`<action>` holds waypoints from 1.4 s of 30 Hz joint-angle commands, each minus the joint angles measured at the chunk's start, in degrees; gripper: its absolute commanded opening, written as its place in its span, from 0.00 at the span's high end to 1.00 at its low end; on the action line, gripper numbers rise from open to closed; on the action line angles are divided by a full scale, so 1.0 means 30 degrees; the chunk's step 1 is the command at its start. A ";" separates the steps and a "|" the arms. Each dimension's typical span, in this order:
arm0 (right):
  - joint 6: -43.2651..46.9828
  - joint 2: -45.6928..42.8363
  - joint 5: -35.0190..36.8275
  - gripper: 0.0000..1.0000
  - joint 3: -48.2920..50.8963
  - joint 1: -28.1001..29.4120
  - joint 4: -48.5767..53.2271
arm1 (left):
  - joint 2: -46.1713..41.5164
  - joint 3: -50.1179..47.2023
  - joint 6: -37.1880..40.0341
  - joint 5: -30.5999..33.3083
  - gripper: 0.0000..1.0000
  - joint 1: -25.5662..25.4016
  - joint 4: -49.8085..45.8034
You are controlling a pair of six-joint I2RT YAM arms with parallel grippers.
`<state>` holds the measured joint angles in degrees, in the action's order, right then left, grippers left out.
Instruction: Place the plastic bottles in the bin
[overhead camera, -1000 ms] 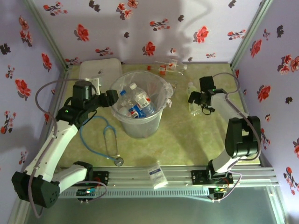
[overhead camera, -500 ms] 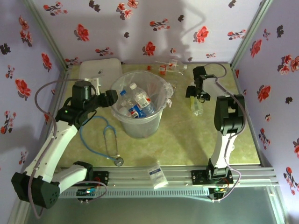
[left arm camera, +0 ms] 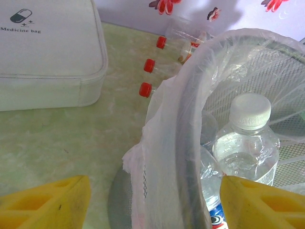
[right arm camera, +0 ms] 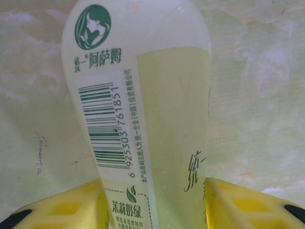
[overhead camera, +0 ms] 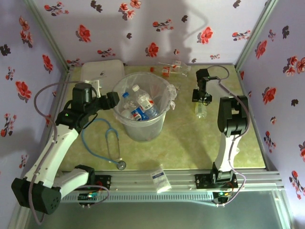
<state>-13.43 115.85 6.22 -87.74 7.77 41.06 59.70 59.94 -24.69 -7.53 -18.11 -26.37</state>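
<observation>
The bin point(overhead camera: 125, 125) stands mid-table, lined with a clear bag and holding several plastic bottles point(overhead camera: 142, 106). One of them has a white cap point(left arm camera: 249, 110). My left gripper point(overhead camera: 116, 99) is open, and its yellow fingers point(left arm camera: 52, 202) straddle the bin's left rim point(left arm camera: 190, 119). To the right of the bin, my right gripper point(overhead camera: 202, 98) is shut on a clear bottle point(overhead camera: 200, 110). Its pale green label and barcode point(right arm camera: 143, 119) sit between the yellow fingers point(right arm camera: 71, 207). Three small red-capped bottles point(left arm camera: 150, 65) lie behind the bin point(overhead camera: 167, 70).
A white box marked "Medicine bag" point(overhead camera: 101, 70) lies at the back left. Near the bin's front left a blue stethoscope point(overhead camera: 113, 143) curls on the table. A small white packet point(overhead camera: 160, 178) rests on the front rail. Floral walls enclose three sides.
My right arm has folded in and its wrist has turned, and the gripper has closed on the bottle where it lay. The left arm has barely moved.
</observation>
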 commanded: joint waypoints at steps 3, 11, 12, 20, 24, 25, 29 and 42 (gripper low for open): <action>0.0121 -0.2639 -0.0413 0.50 0.0357 0.0036 0.0983 | -0.0272 -0.0164 0.0152 0.0137 0.28 0.0155 -0.0313; -0.0459 -0.8933 -0.4146 0.49 -0.0157 0.0304 0.1624 | 0.0011 0.0028 0.0027 -0.0135 0.28 0.0152 0.0084; -0.0772 -0.9847 -0.4700 0.50 -0.0328 0.0389 0.1555 | 0.0115 0.0029 -0.0028 -0.0261 0.28 0.0168 0.0267; -0.2489 -1.3492 -0.7957 0.53 -0.2665 0.2597 0.0298 | 0.0708 0.0408 -0.0120 -0.0560 0.28 0.0151 0.0671; -0.2777 -1.2808 -0.9324 0.54 -0.4184 0.5204 -0.1055 | 0.0916 0.0395 -0.0172 -0.0797 0.28 0.0150 0.0889; -0.2583 -1.2417 -0.9280 0.54 -0.4672 0.5969 -0.1088 | 0.0943 0.0381 -0.0200 -0.0851 0.29 0.0155 0.0880; -0.2003 -1.0535 -0.8857 0.54 -0.6508 0.8610 -0.0851 | 0.0797 0.0294 -0.0265 -0.0976 0.37 0.0146 0.0705; 0.0027 -0.6036 -0.2746 0.53 -0.7783 1.2644 0.1741 | 0.0285 0.0775 -0.0099 -0.0935 0.57 0.0118 0.0119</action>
<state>-15.51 98.37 -6.92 -110.85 44.84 44.73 61.43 60.62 -26.22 -10.70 -18.04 -24.08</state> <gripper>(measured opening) 0.471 0.432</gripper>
